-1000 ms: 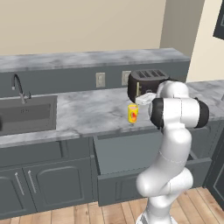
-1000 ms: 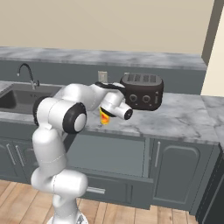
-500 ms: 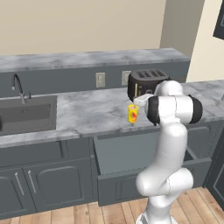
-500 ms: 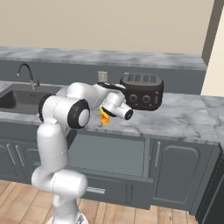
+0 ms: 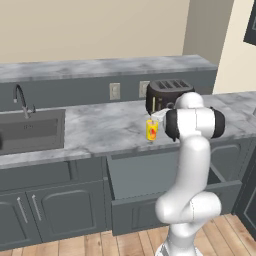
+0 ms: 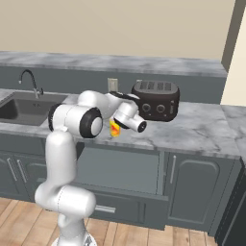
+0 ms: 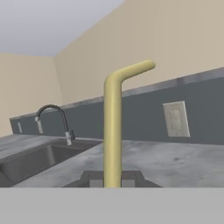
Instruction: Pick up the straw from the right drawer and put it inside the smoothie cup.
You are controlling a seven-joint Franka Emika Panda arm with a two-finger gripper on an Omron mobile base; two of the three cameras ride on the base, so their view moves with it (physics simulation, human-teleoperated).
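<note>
In the hand view the straw [image 7: 112,131] is a pale-yellow stick with a bent top, standing straight up between my two dark fingertips [image 7: 92,178]. My gripper [image 7: 112,180] is shut on its lower end. The smoothie cup [image 5: 151,130] is a small yellow tumbler with a red mark, on the counter in front of the toaster. My wrist hangs right beside it, partly covering the cup [image 6: 115,128] in the right base view. Below the counter the right drawer [image 5: 148,175] stands pulled out, its grey interior [image 6: 120,169] showing.
A black toaster [image 5: 167,94] stands just behind the cup, against the backsplash. The sink [image 5: 30,129] with its curved faucet [image 7: 54,119] lies to the left. A wall outlet [image 7: 176,119] sits on the backsplash. Grey cabinet doors [image 5: 55,212] flank the drawer.
My arm's elbow and wrist have shifted slightly left toward the cup. The cup and the drawer have not moved.
</note>
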